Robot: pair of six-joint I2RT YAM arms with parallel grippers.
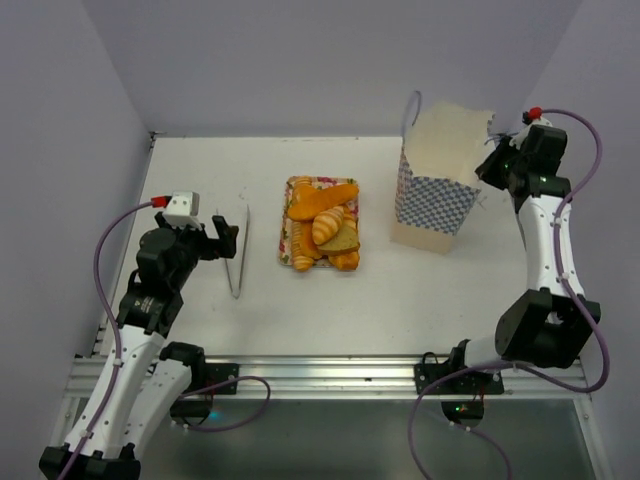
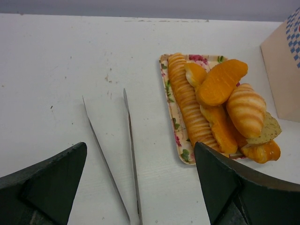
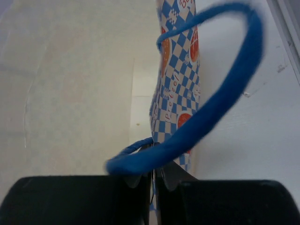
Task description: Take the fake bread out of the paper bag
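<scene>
Top view. Finds the bread (image 1: 322, 225) heaped on a tray (image 1: 287, 235), outside the bag (image 1: 435, 185): well to the right of the left gripper (image 1: 228, 240) and well to the left of the right gripper (image 1: 492, 160). Shows the left gripper spread wide and holding nothing, with tongs (image 1: 238, 262) lying just beside its tips. Places the right gripper at the upright bag's right rim. Reveals only pale paper in the bag's open mouth, with no bread to be made out there.

Left wrist. Looks out between two wide-apart fingers (image 2: 243, 187) with nothing gripped. Sets the tongs directly ahead and below, flat on the table, untouched. Puts the tray ahead and to the right, loaded with croissants, a loaf and a slice, some stacked on others. Catches a corner of the bag farther right, apart from the tray.

Right wrist. Shows the jaws clenched on the bag's thin paper edge, right at the tips. Has the blue handle (image 3: 225, 101) looping up just ahead of them, its near end by the pinch. Leaves the bag's depth unseen.

Judgement. Looks nearly or wholly finished, with several pieces already out on the tray. Cannot rule out a last piece deep inside. Calls, at most, for a check of the bag and a release of its rim.
</scene>
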